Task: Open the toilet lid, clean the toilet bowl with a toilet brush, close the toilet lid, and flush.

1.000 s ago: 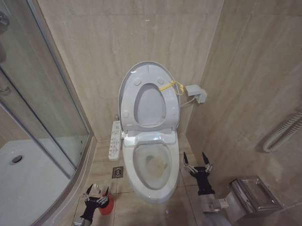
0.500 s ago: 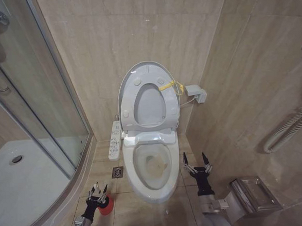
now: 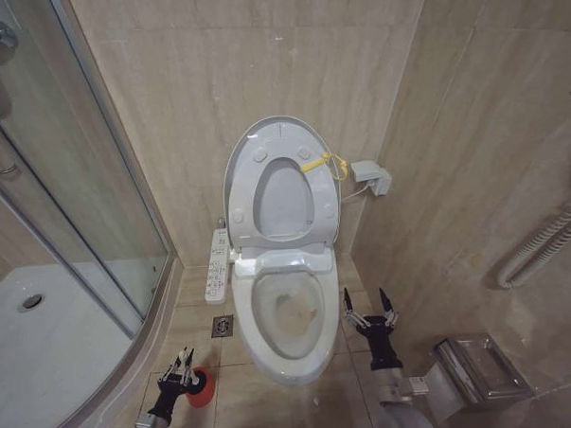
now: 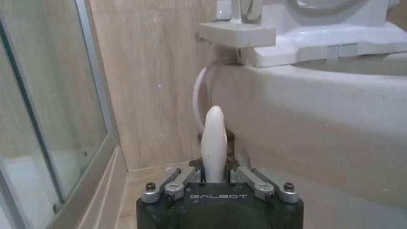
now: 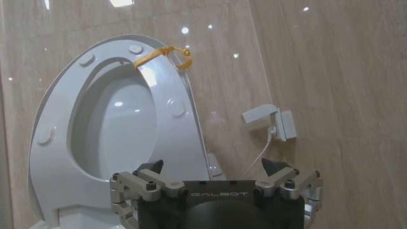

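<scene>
Left claw (image 3: 181, 362) sat low on the floor to the left of the toilet bowl (image 3: 290, 351), directly over the red cup holder (image 3: 201, 388). In the left wrist view I saw its fingers (image 4: 170, 187) drawn in against the slim white handle of the toilet brush (image 4: 214, 143), which stood upright between them with its rounded tip above the claw body. So I logged the left claw as closed around the brush handle. The bristle head showed black in the mouth of the red cup.

Right claw (image 3: 370, 315) hovered to the right of the bowl, near the beige tiled wall, pointing up toward the back wall. Its fingers were spread wide with nothing between them; the right wrist view showed both tips apart and bare.

The toilet lid (image 3: 250, 154) stood raised, leaning against the back wall, bumpers on its underside facing me. The white ring seat (image 3: 321, 208) was up against it too, with a yellow tie (image 3: 318, 161) at its upper right edge. The bowl lay open below, inside tinted beige, a little water at the bottom.

A long white button panel (image 3: 217, 265) stuck out along the bowl's left side. A floor drain (image 3: 222, 326) sat just in front of it. A small white box (image 3: 371, 176) was mounted on the wall right of the lid. The glass shower enclosure (image 3: 66, 186) and its white tray (image 3: 45, 348) lay to the left.
</scene>
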You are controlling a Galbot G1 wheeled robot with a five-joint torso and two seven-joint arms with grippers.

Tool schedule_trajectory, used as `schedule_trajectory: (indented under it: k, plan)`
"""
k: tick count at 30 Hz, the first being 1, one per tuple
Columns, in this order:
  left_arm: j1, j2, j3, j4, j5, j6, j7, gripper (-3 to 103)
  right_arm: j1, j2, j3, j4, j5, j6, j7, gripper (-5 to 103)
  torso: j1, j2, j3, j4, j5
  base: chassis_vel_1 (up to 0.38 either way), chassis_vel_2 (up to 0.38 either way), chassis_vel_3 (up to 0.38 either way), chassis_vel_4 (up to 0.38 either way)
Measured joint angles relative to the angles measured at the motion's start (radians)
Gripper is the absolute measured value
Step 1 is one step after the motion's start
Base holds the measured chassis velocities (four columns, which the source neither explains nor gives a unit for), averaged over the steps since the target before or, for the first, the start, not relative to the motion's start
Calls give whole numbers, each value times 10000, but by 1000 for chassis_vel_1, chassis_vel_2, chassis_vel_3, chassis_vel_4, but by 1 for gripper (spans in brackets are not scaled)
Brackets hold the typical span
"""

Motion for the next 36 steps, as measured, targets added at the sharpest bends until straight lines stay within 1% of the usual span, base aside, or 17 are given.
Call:
schedule_trajectory:
  k: [3, 7, 8, 11, 13, 16, 17, 19, 20, 24, 25, 26, 28, 30, 32, 33, 36]
  plan:
    - [179, 30, 20, -332, -83, 53, -15, 20, -5, -1, -1, 0, -2, -1, 0, 100, 0, 0, 0, 0, 0, 0, 0, 0, 0]
    - [691, 97, 11, -1312, -294, 115, -96, 20, -14, -2, 0, 0, -12, -3, 0, 100, 0, 0, 0, 0, 0, 0, 0, 0, 0]
    - [691, 97, 11, -1312, -294, 115, -96, 20, -14, -2, 0, 0, -12, -3, 0, 100, 0, 0, 0, 0, 0, 0, 0, 0, 0]
    - [1242, 135, -57, -2376, -559, 218, -280, 20, -19, 3, 1, 2, -27, -7, 0, 100, -1, 0, 0, 0, 1, 0, 0, 0, 0]
    - [1399, 138, -78, -2693, -637, 251, -345, 20, -16, 6, 1, 1, -32, -10, 0, 100, -1, 0, 0, 0, 1, 0, 0, 0, 0]
    - [1877, 132, -108, -3871, -850, 385, -549, 20, 15, 22, 4, -27, -68, -25, 1, 100, -2, 0, 0, 1, 1, 0, 0, 0, 0]
    - [1877, 132, -108, -3871, -850, 385, -549, 20, 15, 22, 4, -27, -68, -25, 1, 100, -2, 0, 0, 1, 1, 0, 0, 0, 0]
    - [2259, 107, -117, -4930, -1046, 566, -760, 20, 19, 43, 21, -45, -92, -30, 3, 100, -1, 0, 0, 4, -2, 0, 0, 0, 0]
    - [2259, 107, -117, -4930, -1046, 566, -760, 20, 19, 43, 21, -45, -92, -30, 3, 100, -1, 0, 0, 4, -2, 0, 0, 0, 0]
    - [2942, 116, -111, -7298, -1355, 1065, -1317, 20, -20, 104, 162, -45, -103, -29, 9, 100, -2, 0, -1, -1, 0, 0, 0, 0, 0]
    - [2942, 116, -111, -7298, -1355, 1065, -1317, 20, -20, 104, 162, -45, -103, -29, 9, 100, -2, 0, -1, -1, 0, 0, 0, 0, 0]
    - [3041, 125, -114, -7669, -1412, 1144, -1415, 20, -15, 111, 165, -45, -105, -29, 9, 100, -2, 1, -1, -1, 6, 0, 0, 0, 0]
    - [3299, 138, -69, -8652, -1645, 1406, -1727, 20, 9, 127, 173, -84, -127, -29, 11, 100, -1, 0, 0, 2, 0, 0, 0, 0, 0]
    - [3369, 139, -27, -8939, -1755, 1513, -1821, 20, 20, 141, 172, -104, -140, -29, 11, 100, -2, 0, -1, 0, 3, 0, 0, 0, 0]
    - [3588, 136, 108, -9609, -2085, 1863, -1988, 20, 37, 174, 164, -150, -175, -29, 11, 100, -1, 0, 0, 0, 1, 0, 0, 0, 0]
    - [3588, 136, 108, -9609, -2085, 1863, -1988, 20, 37, 174, 164, -150, -175, -29, 11, 100, -1, 0, 0, 0, 1, 0, 0, 0, 0]
    - [3788, 136, 272, -10185, -2497, 2327, -2153, 20, 46, 197, 153, -189, -211, -29, 8, 100, -1, 1, -1, 1, 3, 0, 0, 0, 0]
